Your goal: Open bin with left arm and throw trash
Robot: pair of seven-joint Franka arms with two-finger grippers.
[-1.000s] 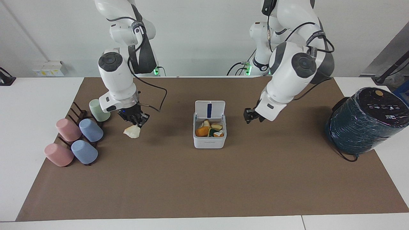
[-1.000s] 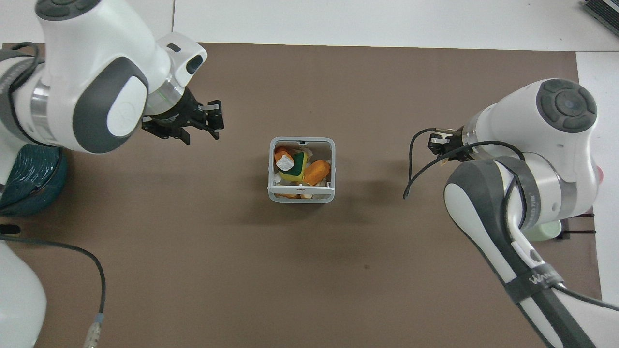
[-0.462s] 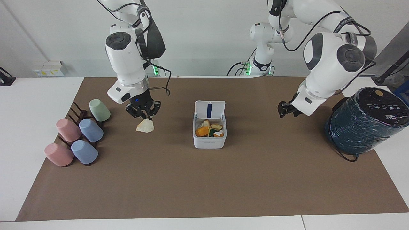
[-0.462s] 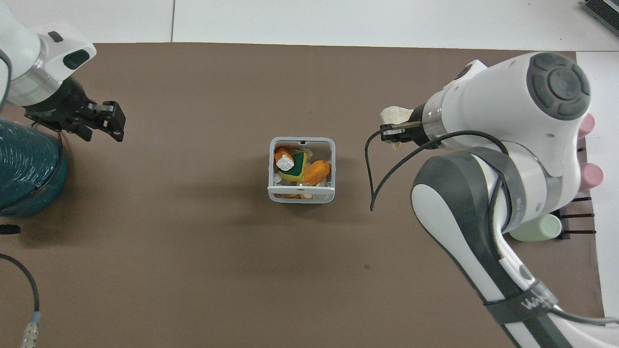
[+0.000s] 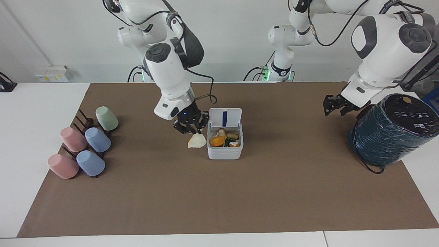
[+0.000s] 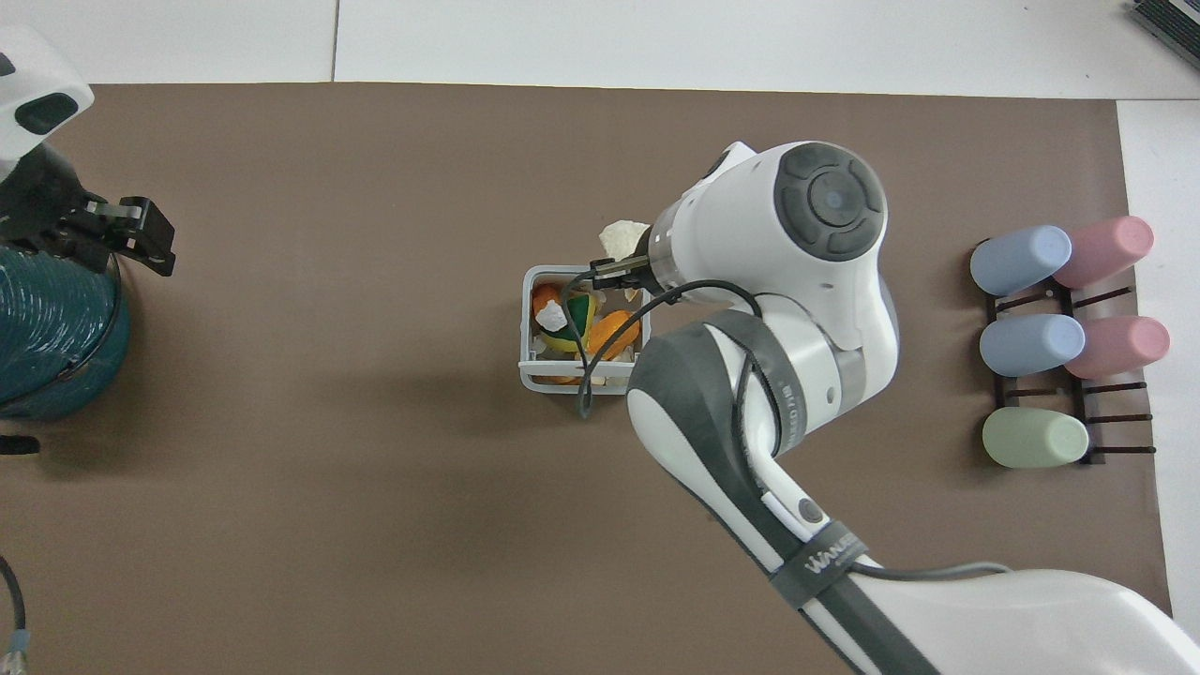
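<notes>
The white bin [image 5: 224, 153] stands mid-mat with its lid [image 5: 225, 117] swung up; orange and yellow trash [image 5: 217, 141] lies inside. In the overhead view the bin [image 6: 527, 330] shows those pieces [image 6: 614, 328] from above. My right gripper [image 5: 192, 129] is shut on a cream-white scrap [image 5: 197, 141], which hangs in the air close beside the bin's edge toward the right arm's end. From above, the scrap [image 6: 623, 234] shows just past the right gripper [image 6: 614, 269]. My left gripper [image 5: 334, 104] is open and holds nothing, raised beside the teal cylinder; it also shows from above [image 6: 131, 234].
A big dark teal cylinder [image 5: 391, 130] stands at the left arm's end of the mat. A dark rack [image 6: 1069, 300] with several pastel cups [image 5: 97, 139] lies at the right arm's end. The brown mat [image 5: 219, 199] covers the table.
The right arm has carried the scrap from beside the cup rack over to the bin. The left arm has drawn back from the bin to the teal cylinder.
</notes>
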